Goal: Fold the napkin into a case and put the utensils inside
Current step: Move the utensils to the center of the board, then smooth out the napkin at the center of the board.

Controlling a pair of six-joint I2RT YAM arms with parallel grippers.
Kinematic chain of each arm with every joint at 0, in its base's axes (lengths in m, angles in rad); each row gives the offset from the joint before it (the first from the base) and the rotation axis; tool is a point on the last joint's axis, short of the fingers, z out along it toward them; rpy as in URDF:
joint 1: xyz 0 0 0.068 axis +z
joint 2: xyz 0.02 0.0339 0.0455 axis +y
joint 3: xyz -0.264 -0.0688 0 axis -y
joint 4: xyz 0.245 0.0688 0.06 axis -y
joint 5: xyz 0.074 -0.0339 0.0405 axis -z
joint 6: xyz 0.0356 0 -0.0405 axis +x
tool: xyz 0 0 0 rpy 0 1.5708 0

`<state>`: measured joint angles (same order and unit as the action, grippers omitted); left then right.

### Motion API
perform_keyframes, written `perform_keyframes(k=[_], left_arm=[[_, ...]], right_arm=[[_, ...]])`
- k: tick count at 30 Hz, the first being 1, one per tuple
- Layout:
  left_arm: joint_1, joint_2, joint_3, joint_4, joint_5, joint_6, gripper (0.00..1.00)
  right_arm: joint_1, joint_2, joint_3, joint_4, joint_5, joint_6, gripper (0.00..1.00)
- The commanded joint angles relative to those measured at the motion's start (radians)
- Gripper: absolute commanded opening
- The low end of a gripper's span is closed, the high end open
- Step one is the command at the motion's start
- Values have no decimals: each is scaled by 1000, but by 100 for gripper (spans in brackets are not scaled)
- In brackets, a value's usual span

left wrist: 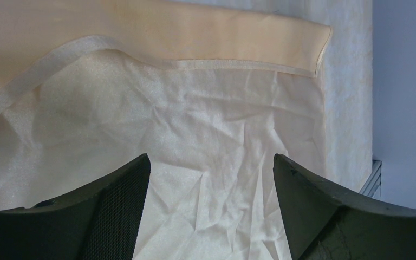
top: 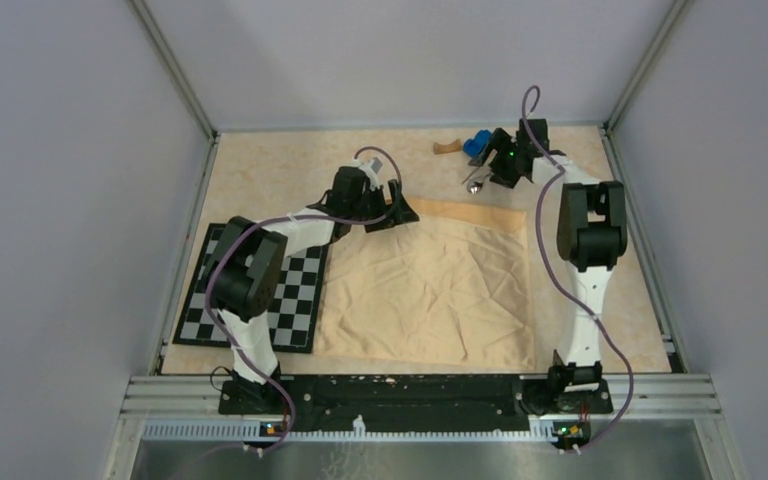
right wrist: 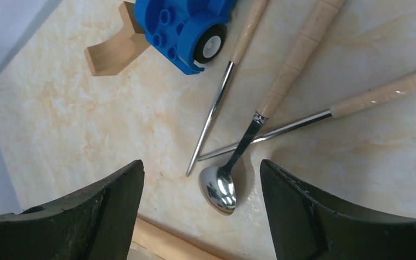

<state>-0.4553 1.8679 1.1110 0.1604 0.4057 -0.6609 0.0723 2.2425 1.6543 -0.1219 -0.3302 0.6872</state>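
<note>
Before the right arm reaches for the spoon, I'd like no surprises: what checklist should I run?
Right gripper open: ok.
Spoon in plain view beneath it: ok.
Spoon free of other utensils: not ok, a chopstick crosses its neck.
Blue toy car apart from the spoon: ok.
Napkin folded up: not ok, only its far edge is turned over.
Left gripper open, empty: ok.

**Cloth, steel, wood, plastic**

Thin, soft, matt, creased cloth: napkin (left wrist: 195,141). Mirror-bright metal: spoon (right wrist: 220,187) bowl, utensils' (right wrist: 379,95) stems; pale, ridged, wood-like handles. Glossy blue plastic: car (right wrist: 181,24). Bare wood: block (right wrist: 111,51). Smooth marbled table (right wrist: 114,124). Matt black, grainy fingers (right wrist: 86,216).
</note>
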Motion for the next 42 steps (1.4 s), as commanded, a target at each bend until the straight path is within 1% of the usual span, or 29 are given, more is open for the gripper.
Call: perform_keyframes(k=[1,5,7,8,11,13,15,17,21,24,26,28,30,32,34,36,38,40,42], left_arm=[[12,43,60,75,7,-9,88],[13,90,91,84,19,-11,88],[15,115,115,80,20,-7,88],[16,128,131,80,15,5,88],[22,191,209,60,36,37,88],[26,220,250,56,24,69,88],[28,262,304,59,1,115,88],[38,306,372,45,4,148,88],[61,355,487,75,13,214,88],[80,381,564,92,0,262,88],[94,405,635,41,-14,313,88],[109,423,714,-57,-28,357,88],[122,408,736,-138,-22,366,88],[125,349,708,-217,-24,364,88],[126,262,618,-229,-24,339,89],[124,159,424,-160,2,277,89],[121,77,252,-49,35,225,90],[122,36,145,5,39,194,91],[123,31,108,1,3,197,91]], right_arm=[[21,-98,105,-261,133,-167,78],[20,-167,142,-418,244,-279,79],[20,-226,93,-453,276,-313,79],[21,-273,34,-436,266,-326,79],[26,-411,-178,-326,150,-320,79],[33,-472,-326,-268,58,-287,79],[58,-527,-441,-159,-29,-238,79],[104,-555,-531,-63,-59,-188,79],[196,-518,-590,84,-93,-89,78],[245,-460,-593,186,-18,-50,77],[262,-412,-573,222,49,-34,77],[266,-362,-550,247,116,-23,77],[266,-312,-522,251,175,-19,77],[262,-264,-477,226,238,-28,77],[256,-229,-435,212,279,-41,77],[238,-196,-378,198,300,-52,77],[227,-171,-315,152,306,-78,77],[219,-174,-285,125,290,-111,77],[213,-198,-292,86,247,-116,77]])
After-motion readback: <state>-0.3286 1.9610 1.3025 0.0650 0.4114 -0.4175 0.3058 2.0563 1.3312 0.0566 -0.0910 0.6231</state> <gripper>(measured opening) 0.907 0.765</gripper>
